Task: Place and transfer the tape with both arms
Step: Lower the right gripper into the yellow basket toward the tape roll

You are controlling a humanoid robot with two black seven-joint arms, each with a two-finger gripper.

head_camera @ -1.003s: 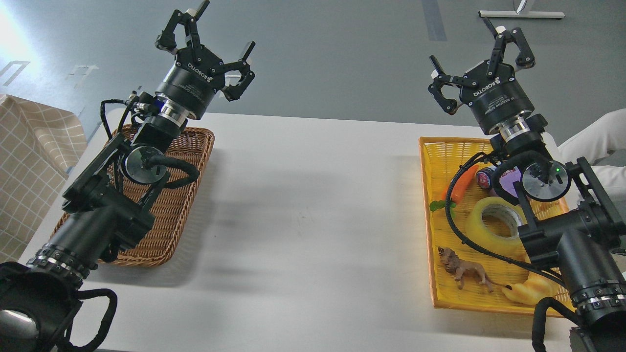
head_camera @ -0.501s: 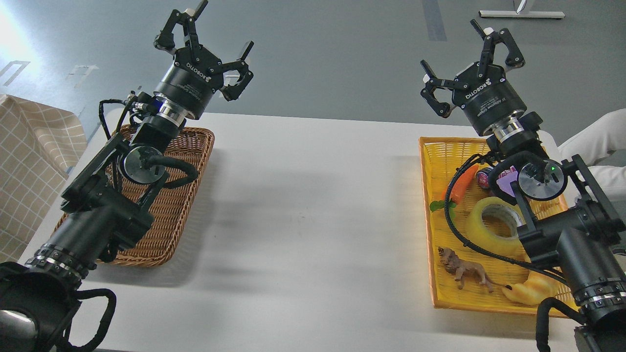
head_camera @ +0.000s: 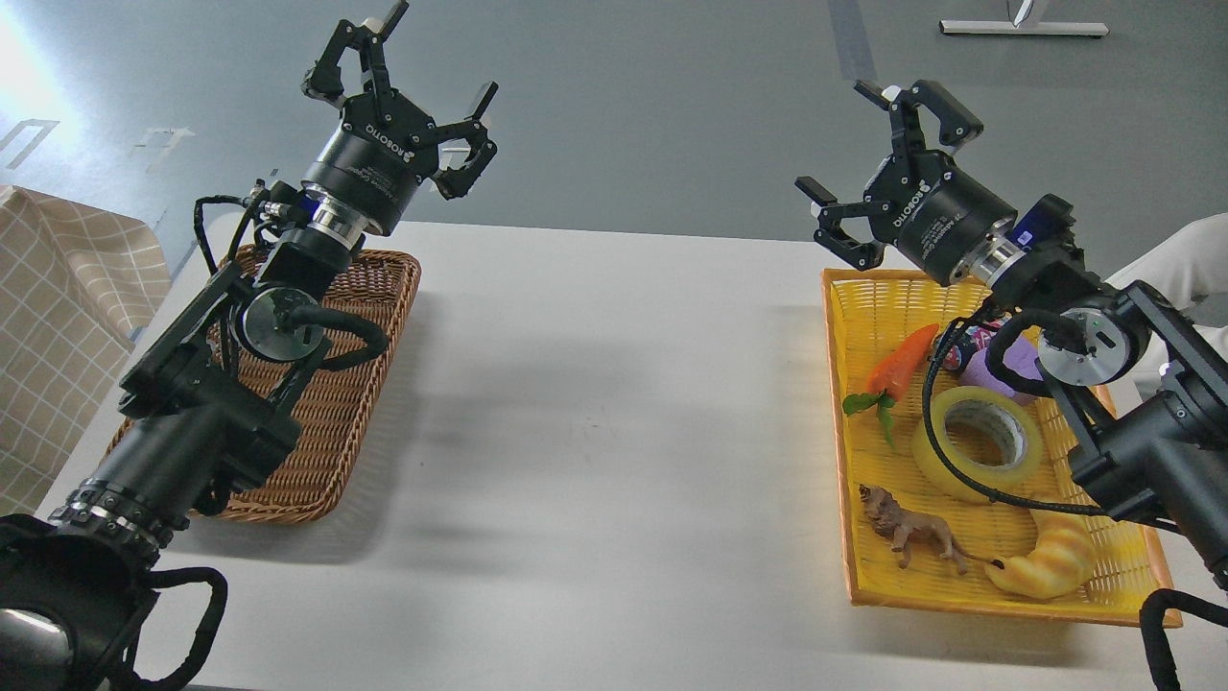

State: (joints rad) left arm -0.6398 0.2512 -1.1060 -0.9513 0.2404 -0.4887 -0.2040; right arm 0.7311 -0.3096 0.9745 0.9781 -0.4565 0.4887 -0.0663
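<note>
The yellow tape roll (head_camera: 979, 443) lies flat in the yellow basket (head_camera: 849, 384) at the right, its grey-white core facing up, with a black cable crossing its near edge. My right gripper (head_camera: 868, 158) is open and empty, held above the basket's far left corner, well above and behind the tape. My left gripper (head_camera: 408, 82) is open and empty, raised above the far end of the brown wicker basket (head_camera: 336, 422) at the left.
The yellow basket also holds a toy carrot (head_camera: 899, 365), a purple object (head_camera: 1007, 365), a small can (head_camera: 959, 350), a toy lion (head_camera: 911, 536) and a yellow croissant toy (head_camera: 1044, 566). The white table (head_camera: 614, 432) lies between the baskets. A checked cloth (head_camera: 58, 317) is at far left.
My right arm has swung: its gripper tilted left and lowered slightly, and the arm body moved right, uncovering the tape roll. The left arm has barely moved.
</note>
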